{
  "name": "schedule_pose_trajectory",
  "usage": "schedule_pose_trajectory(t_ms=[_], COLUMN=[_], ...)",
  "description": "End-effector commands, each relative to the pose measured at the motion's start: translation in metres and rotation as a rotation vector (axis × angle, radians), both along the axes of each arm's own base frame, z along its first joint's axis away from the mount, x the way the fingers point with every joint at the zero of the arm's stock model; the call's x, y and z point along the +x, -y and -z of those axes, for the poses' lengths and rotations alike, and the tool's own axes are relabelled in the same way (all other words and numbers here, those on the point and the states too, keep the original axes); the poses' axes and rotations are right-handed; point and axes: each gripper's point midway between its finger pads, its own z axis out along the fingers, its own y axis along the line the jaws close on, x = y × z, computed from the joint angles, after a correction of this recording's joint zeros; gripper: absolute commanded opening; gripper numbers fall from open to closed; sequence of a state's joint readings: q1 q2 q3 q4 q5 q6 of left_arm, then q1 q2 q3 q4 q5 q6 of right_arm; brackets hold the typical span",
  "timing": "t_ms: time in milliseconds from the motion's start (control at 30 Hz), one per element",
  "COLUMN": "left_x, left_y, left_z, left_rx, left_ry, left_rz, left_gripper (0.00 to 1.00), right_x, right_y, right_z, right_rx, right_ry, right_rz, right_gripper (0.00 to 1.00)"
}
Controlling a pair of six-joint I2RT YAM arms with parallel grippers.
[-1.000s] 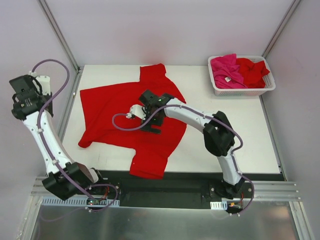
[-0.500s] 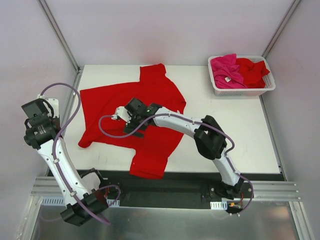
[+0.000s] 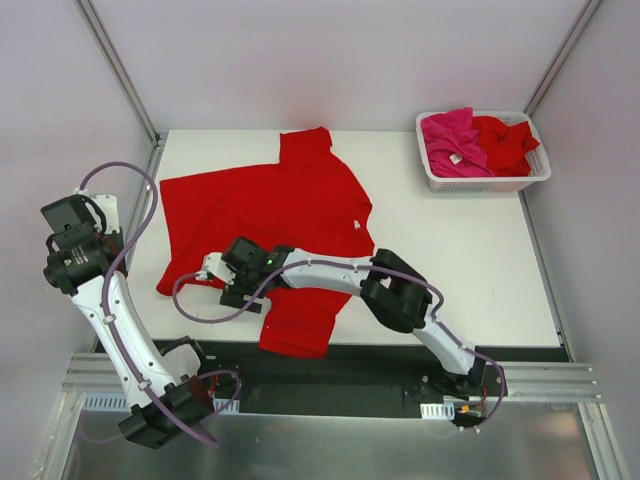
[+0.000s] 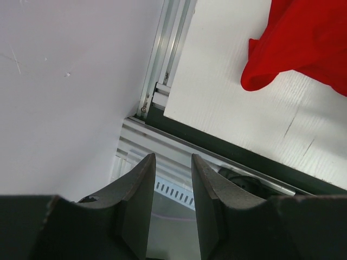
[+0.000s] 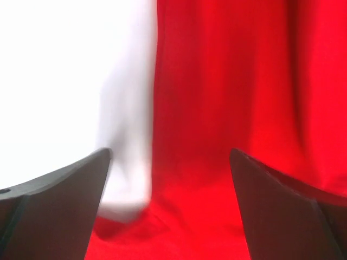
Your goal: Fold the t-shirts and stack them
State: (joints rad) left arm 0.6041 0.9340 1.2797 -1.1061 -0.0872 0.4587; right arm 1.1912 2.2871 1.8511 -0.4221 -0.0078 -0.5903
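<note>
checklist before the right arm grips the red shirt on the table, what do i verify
1. Right gripper jaws wide open: ok.
2. Right gripper above the red t-shirt's near edge: ok.
3. Its fingers touching cloth: cannot tell.
4. Left gripper empty: ok.
5. Left gripper over the shirt: not ok, it is beyond the table's left edge.
6. Shirt flat: not ok, near-left corner is rumpled.

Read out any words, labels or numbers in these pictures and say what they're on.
Nothing here can be read.
Small white neck label on the magenta-pink cloth t-shirt in the white slotted plastic basket: too small to read.
Small white tag on the spread red cloth t-shirt: too small to read.
</note>
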Motion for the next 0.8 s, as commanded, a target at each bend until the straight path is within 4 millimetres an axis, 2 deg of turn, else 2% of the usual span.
schedule_pose_trajectory(t_ms=[0, 167, 267, 400, 467, 500, 567, 600, 667, 767], left_x=[-0.001, -0.012, -0.017, -0.024, -0.027, -0.028, -0.029, -0.029, -0.029, -0.029], left_y=[0.012, 0.02, 0.025, 0.032, 0.032, 0.031, 0.031, 0.032, 0.033, 0.034], left_z=[-0.013, -0.014, -0.016, -0.013, -0.012, -0.012, -0.015, -0.016, -0.017, -0.018], left_rx=[-0.035, -0.048, -0.067, -0.079, -0.072, -0.069, -0.062, -0.062, -0.065, -0.068], left_ry=[0.054, 0.055, 0.066, 0.065, 0.054, 0.056, 0.059, 0.061, 0.067, 0.075], left_rz=[0.004, -0.01, -0.042, -0.042, -0.045, -0.048, -0.047, -0.048, -0.051, -0.052], left_gripper=[0.33, 0.33, 0.33, 0.34, 0.33, 0.34, 0.33, 0.33, 0.33, 0.34], right_x=[-0.012, -0.018, -0.039, -0.081, -0.089, -0.099, -0.104, -0.113, -0.118, -0.134], right_y=[0.0, 0.005, 0.004, 0.008, 0.011, 0.016, 0.017, 0.024, 0.026, 0.041], right_z=[0.028, 0.039, 0.041, 0.039, 0.037, 0.037, 0.034, 0.037, 0.032, 0.024], right_rx=[-0.02, -0.039, -0.029, -0.02, -0.023, -0.034, -0.032, -0.058, -0.059, -0.081], right_ry=[-0.044, -0.075, -0.164, -0.371, -0.405, -0.45, -0.468, -0.514, -0.536, -0.605], right_rz=[-0.009, -0.037, -0.104, -0.236, -0.282, -0.314, -0.365, -0.383, -0.425, -0.508], right_gripper=[0.96, 0.96, 0.96, 0.96, 0.96, 0.96, 0.96, 0.96, 0.96, 0.96])
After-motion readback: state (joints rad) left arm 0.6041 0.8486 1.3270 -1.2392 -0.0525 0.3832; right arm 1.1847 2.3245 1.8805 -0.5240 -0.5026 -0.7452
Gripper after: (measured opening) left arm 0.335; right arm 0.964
